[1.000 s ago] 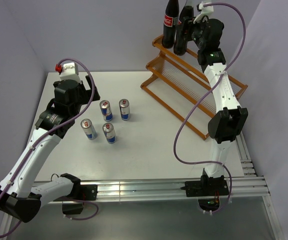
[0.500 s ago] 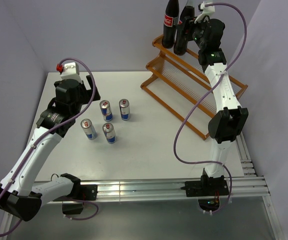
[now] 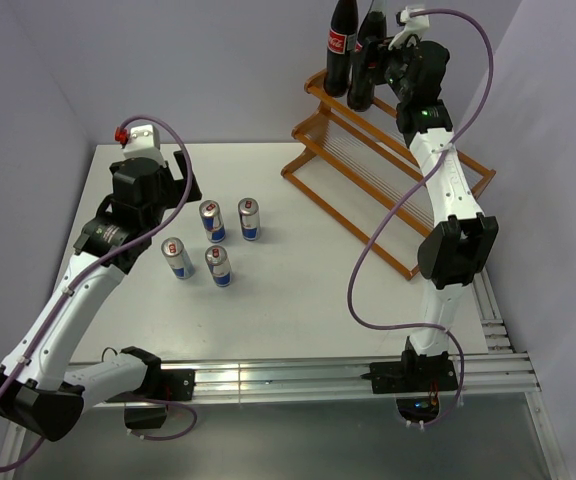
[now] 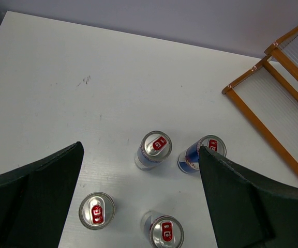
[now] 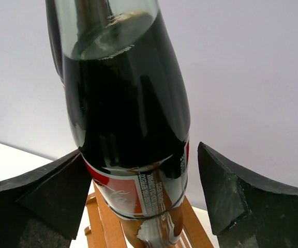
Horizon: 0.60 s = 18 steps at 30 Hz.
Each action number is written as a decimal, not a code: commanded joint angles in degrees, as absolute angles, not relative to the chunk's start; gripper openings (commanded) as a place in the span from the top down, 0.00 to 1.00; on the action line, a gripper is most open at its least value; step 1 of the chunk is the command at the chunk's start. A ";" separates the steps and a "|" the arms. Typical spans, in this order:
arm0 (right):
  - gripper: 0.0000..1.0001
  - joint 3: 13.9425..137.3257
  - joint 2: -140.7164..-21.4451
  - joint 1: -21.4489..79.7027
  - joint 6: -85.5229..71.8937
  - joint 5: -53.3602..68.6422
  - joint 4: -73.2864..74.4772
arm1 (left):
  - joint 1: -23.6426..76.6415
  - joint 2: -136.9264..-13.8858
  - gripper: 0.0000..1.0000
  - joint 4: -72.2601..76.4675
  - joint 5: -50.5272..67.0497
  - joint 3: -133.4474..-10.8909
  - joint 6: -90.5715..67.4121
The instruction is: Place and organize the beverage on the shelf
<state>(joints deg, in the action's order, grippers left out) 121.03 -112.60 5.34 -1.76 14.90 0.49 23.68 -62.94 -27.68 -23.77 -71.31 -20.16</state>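
Right claw (image 5: 140,173): jaws parted about a bottle (image 5: 125,103), which stands upright between them on the top tier of the shelf (image 3: 338,217), at its far end. In the wrist view a clear gap shows at the pad on the right. The other pad lies at or very near the glass, contact not determinable. Judged released, not gripping. A second bottle (image 3: 341,42) stands just beside it on the same tier.

Left claw (image 4: 140,155): jaws spread wide, holding nothing, hanging over four cans (image 4: 155,149). These stand upright on the table (image 4: 61,77), grouped close, well apart from the shelf.

Governing relation: the bottle's long axis is vertical and the right claw meets it from the side. A withdrawal would likely need to run level and straight back, since sideways drift risks tipping it into its neighbour. For the cans, the left arm is plainly the nearer: they lie directly below its jaws, axes vertical. The shelf lies toward the right arm's side
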 commanded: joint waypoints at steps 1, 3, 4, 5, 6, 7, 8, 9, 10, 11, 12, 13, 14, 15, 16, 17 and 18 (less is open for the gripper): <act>0.14 120.67 -108.54 5.01 -1.05 14.94 -1.58 | 23.47 -62.93 0.01 -26.54 -22.76 -72.69 -18.98; 0.13 120.59 -108.20 5.01 -0.88 14.94 -1.41 | 23.47 -62.93 0.01 -26.46 -22.76 -72.69 -18.98; 0.10 120.32 -108.19 5.10 -0.97 14.94 -1.49 | 23.47 -62.84 0.00 -26.46 -22.68 -72.69 -18.90; 0.04 120.06 -107.93 5.10 -0.97 14.77 -1.58 | 23.47 -62.93 0.01 -26.54 -22.76 -72.60 -18.90; 0.02 119.71 -107.49 5.10 -0.97 14.85 -1.67 | 23.47 -62.93 0.00 -26.54 -22.68 -72.68 -18.90; 0.01 119.10 -107.23 5.10 -0.97 14.77 -1.84 | 23.47 -63.10 0.00 -26.54 -22.59 -72.77 -18.90; 0.00 118.83 -106.97 5.10 -0.88 14.68 -1.93 | 23.47 -63.11 0.01 -26.63 -22.59 -72.77 -18.90; 0.00 118.48 -106.44 5.01 -0.88 14.76 -2.02 | 23.47 -63.11 0.01 -26.72 -22.59 -72.77 -18.90; 0.00 117.43 -106.09 5.10 -0.62 14.68 -2.11 | 23.47 -63.19 0.01 -26.72 -22.50 -72.86 -18.90; 0.00 116.90 -105.65 5.10 -0.62 14.59 -2.28 | 23.47 -63.19 0.00 -26.72 -22.50 -72.86 -18.90; 0.00 116.29 -104.69 5.10 -0.62 14.50 -2.63 | 23.47 -63.28 0.00 -26.81 -22.59 -72.86 -18.90; 0.00 114.89 -104.07 5.01 -0.62 14.50 -2.81 | 23.47 -63.28 0.01 -26.89 -22.50 -72.86 -18.90; 0.00 114.09 -103.63 5.01 -0.62 14.24 -2.90 | 23.47 -63.28 0.01 -26.81 -22.67 -72.86 -18.98; 0.00 113.30 -102.58 5.01 -0.62 14.41 -3.16 | 23.47 -63.19 0.01 -26.81 -22.76 -72.77 -18.98; 0.00 111.72 -101.96 5.10 -0.62 14.68 -3.34 | 23.47 -63.37 0.01 -26.81 -23.02 -72.86 -19.07; 0.00 110.75 -100.56 5.01 -0.62 14.85 -3.60 | 23.38 -63.54 0.01 -26.98 -23.03 -72.86 -19.25; 0.00 109.79 -99.76 5.01 -0.62 14.94 -3.95 | 23.47 -63.89 0.01 -26.98 -23.29 -72.95 -19.34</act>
<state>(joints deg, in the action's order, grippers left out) 111.50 -105.34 5.30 -1.37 14.68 0.08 23.68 -63.35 -27.68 -23.38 -71.31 -20.18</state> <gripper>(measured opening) 0.997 0.995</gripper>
